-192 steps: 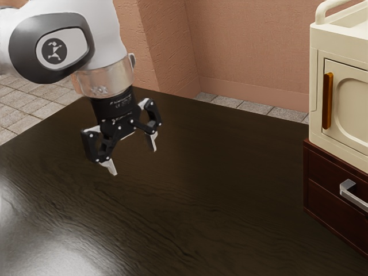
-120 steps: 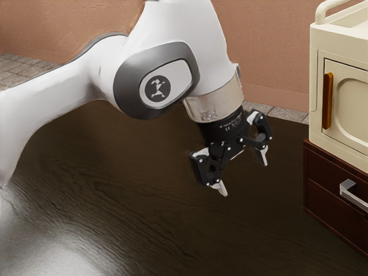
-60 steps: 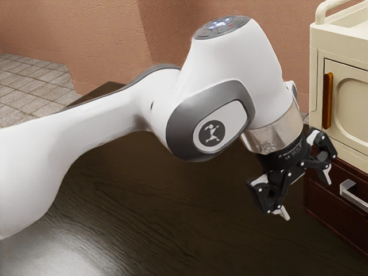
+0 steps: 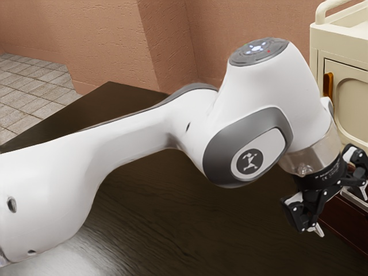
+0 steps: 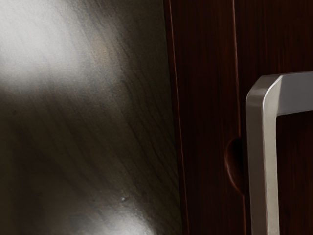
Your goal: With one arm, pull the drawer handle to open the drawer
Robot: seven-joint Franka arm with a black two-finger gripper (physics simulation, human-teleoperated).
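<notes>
While your pincer [image 4: 340,213] hangs near the handle [image 5: 262,156], fingers spread and gripping nothing, the reach looks nearly done; grasp and pull remain. Behind the handle, the drawer [image 5: 279,34] looks shut. Farther from the handle, your arm [image 4: 270,86] wears 1 round badge [image 4: 250,162]; its collar [image 4: 325,177] has lettering too small to read.

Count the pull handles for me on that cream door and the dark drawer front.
2: an orange-brown one on the cream door, and a silver one on the dark drawer front. Others may be hidden behind the arm.
</notes>
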